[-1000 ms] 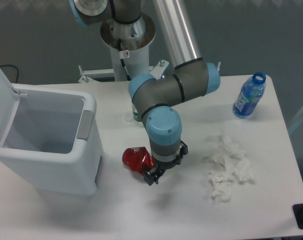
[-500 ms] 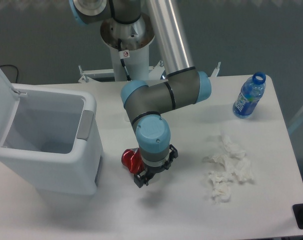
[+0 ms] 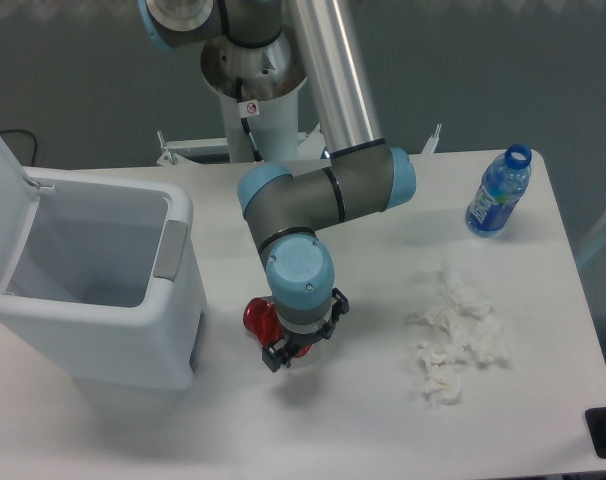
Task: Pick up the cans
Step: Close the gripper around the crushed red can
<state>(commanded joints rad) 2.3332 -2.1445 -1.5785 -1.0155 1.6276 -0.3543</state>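
The red dented can [image 3: 255, 316] lies on the white table just right of the bin, mostly hidden under my wrist. My gripper [image 3: 288, 351] points down over the can's right part. Its dark fingers [image 3: 272, 360] stand either side of the can, and a bit of red shows between them. The jaws look open around the can, not closed on it. Whether the fingers touch it is hidden by the wrist.
A white bin [image 3: 133, 335] with its lid raised stands at the left, close to the can. Crumpled white tissues [image 3: 461, 335] lie at the right. A blue-labelled clear bottle [image 3: 498, 195] stands at the far right back. The arm's base [image 3: 253, 90] is at the back.
The gripper has moved left and down, from beside the can's right end to over it. The can now shows at its left part and a bit between the fingers.
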